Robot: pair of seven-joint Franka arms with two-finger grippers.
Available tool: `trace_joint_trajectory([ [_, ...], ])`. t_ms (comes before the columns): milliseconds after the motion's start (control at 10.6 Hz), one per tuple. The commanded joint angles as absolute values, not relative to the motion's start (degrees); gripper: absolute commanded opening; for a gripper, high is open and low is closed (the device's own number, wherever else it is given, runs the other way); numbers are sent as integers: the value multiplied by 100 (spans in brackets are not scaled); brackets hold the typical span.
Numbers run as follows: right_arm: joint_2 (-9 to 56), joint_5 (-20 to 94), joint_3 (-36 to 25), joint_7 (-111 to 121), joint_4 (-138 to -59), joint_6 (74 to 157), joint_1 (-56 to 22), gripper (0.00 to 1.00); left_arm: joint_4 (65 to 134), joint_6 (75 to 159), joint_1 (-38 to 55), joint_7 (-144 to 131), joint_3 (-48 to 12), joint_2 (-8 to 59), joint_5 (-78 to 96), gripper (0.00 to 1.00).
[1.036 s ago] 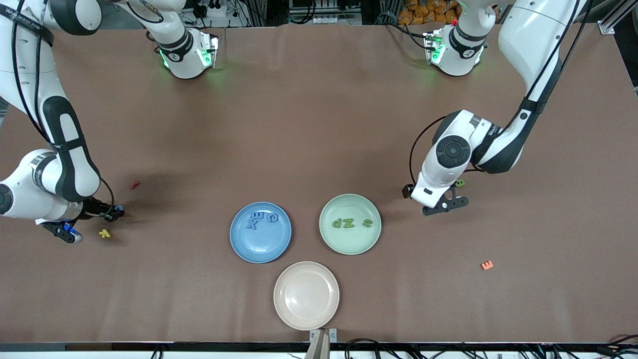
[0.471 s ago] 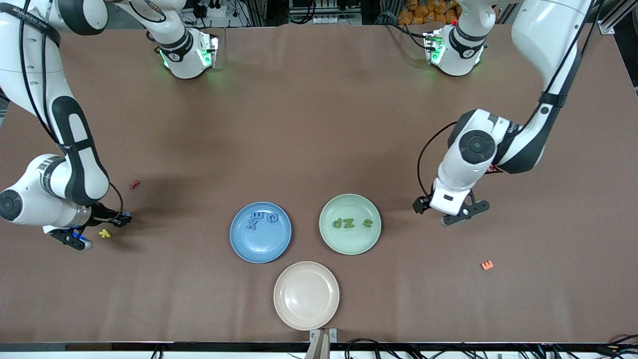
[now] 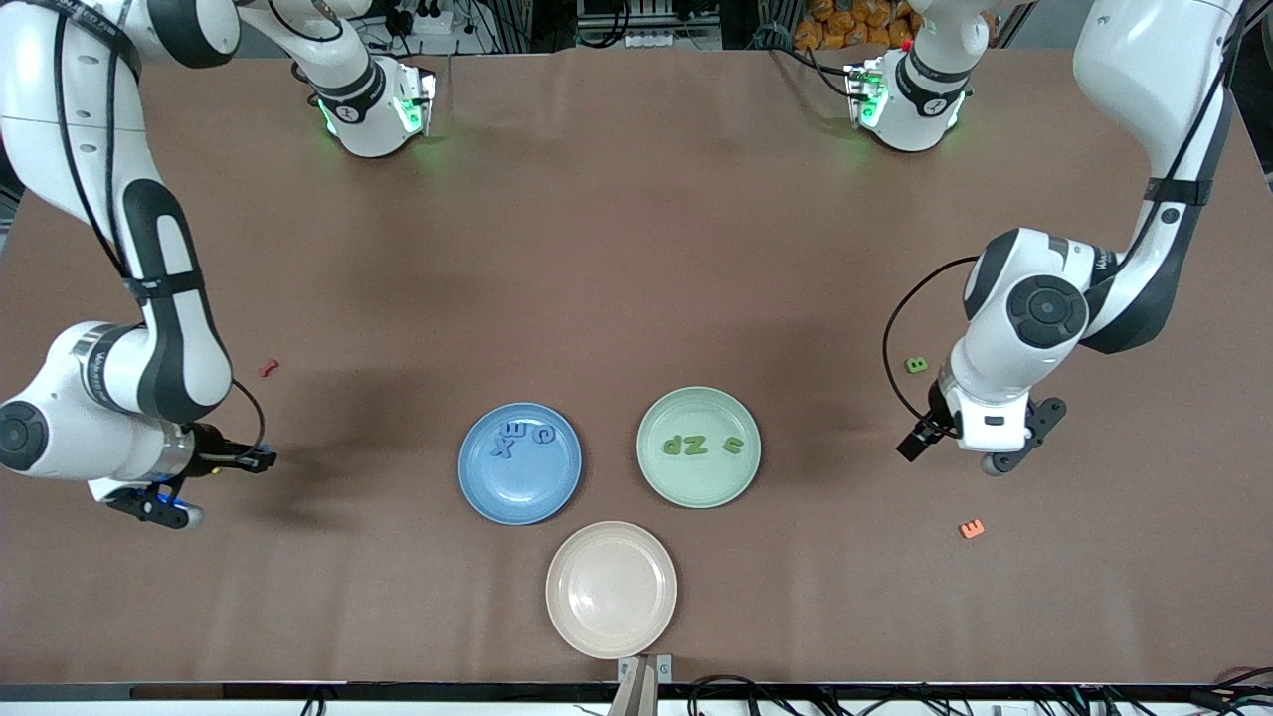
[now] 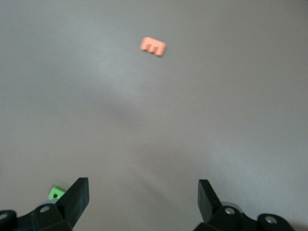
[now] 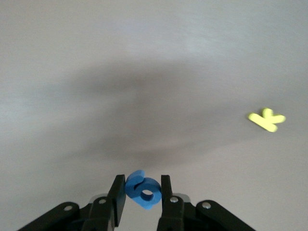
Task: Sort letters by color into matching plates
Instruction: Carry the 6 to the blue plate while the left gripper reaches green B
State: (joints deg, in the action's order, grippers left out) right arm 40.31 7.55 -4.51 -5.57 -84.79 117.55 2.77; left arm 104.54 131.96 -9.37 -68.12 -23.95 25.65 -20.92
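- Now the right claw [image 5: 140, 193] is up over the table's [image 3: 617, 249] bare top at the right arm's end, fingers nearly shut on a blue letter [image 5: 143, 190] that stands between the pads.
- Below it and off to one side lies a yellow letter [image 5: 267, 119], flat on the table, apart from the claw.
- A small red letter [image 3: 268, 368] lies on the table near that claw, farther from the front camera.
- The left claw [image 4: 144, 202] hangs over bare table at the left arm's end, fingers spread wide, nothing between them.
- A green letter [image 3: 916, 365] lies on the table just beside that claw; an orange letter [image 3: 972, 529] lies ahead of it, well apart.
- Between the two claws sit the blue plate [image 3: 520, 497] with three blue letters [image 3: 524, 437] and the green plate [image 3: 699, 487] with three green letters [image 3: 696, 445].
- A beige plate [image 3: 612, 631] sits nearer the front camera than both.
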Motion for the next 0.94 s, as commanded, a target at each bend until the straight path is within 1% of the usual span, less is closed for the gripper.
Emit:
trace_joint_trajectory([
  [0, 3990, 624, -475, -554, -8078, 11409, -306, 24, 10573, 13096, -967, -8626, -2426, 2698, -2021, 100],
  [377, 3990, 492, -483, -711, -7963, 11338, -1325, 24, 10994, 13192, -1151, -10128, -2469, 2620, -1908, 100],
  [660, 3964, 483, -475, -756, -7945, 11338, -1791, 24, 11118, 13228, -1107, -11509, -2452, 2611, -1846, 100],
  [848, 4007, 501, -475, -695, -7858, 11347, -2152, 24, 11109, 13228, -1238, -12136, -2408, 2663, -1872, 100],
])
